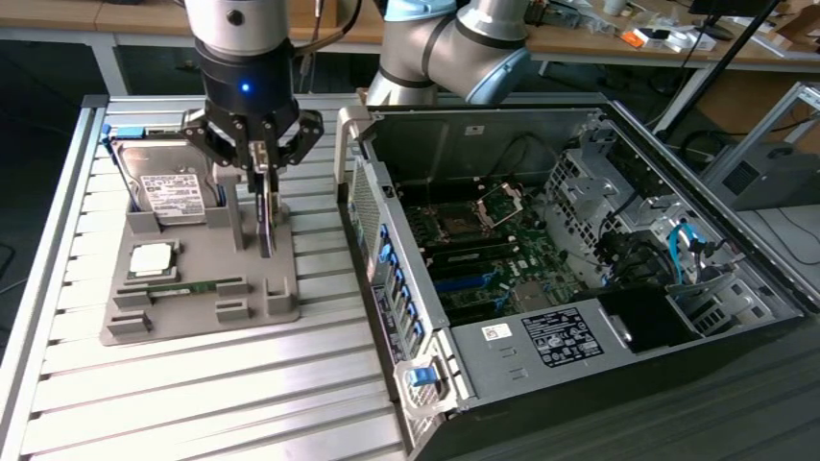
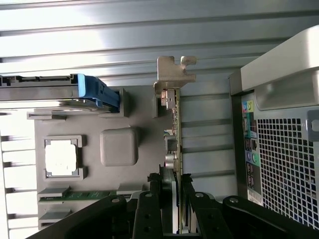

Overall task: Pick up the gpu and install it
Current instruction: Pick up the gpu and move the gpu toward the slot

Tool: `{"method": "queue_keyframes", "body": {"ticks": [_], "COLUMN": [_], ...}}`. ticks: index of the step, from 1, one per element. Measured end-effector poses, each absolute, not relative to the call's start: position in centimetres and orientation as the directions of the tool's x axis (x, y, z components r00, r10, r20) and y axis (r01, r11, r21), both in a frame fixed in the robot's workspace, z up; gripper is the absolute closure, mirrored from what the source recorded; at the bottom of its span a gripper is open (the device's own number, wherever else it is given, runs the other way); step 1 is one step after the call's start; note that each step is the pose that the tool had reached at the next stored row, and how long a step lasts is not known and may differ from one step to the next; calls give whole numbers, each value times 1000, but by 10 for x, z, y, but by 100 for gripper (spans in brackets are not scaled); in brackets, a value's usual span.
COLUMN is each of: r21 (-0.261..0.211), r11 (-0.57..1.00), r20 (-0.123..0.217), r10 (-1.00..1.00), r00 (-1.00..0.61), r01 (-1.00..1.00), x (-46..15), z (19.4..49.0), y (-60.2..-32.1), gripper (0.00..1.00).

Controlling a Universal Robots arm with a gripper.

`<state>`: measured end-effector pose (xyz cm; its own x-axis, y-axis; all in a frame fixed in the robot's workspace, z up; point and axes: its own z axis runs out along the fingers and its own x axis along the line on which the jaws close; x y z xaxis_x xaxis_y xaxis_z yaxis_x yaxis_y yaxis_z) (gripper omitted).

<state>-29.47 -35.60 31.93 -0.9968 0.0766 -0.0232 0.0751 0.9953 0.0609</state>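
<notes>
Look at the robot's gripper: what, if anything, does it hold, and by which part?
The gripper holds the gpu, standing on edge, pinched across its flat faces at the upper edge, away from the metal bracket.

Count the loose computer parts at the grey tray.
4: hard drive at the tray's far end, processor chip in the middle, memory stick at the near end, graphics card upright in the end effector's grip. None seems hidden.

tool (image 2: 175, 185) gripping gpu (image 2: 175, 124) edge-on | grey holder (image 2: 209, 149) beneath | computer case (image 2: 284, 149) beside
</notes>
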Motion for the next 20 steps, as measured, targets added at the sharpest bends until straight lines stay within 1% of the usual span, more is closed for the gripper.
{"method": "queue_keyframes", "body": {"ticks": [20], "r21": [61], "r11": [995], "r20": [-23], "r10": [77], "r00": [-997], "r01": [75], "x": [-295], "z": [324], "y": [-356], "gripper": [73]}}
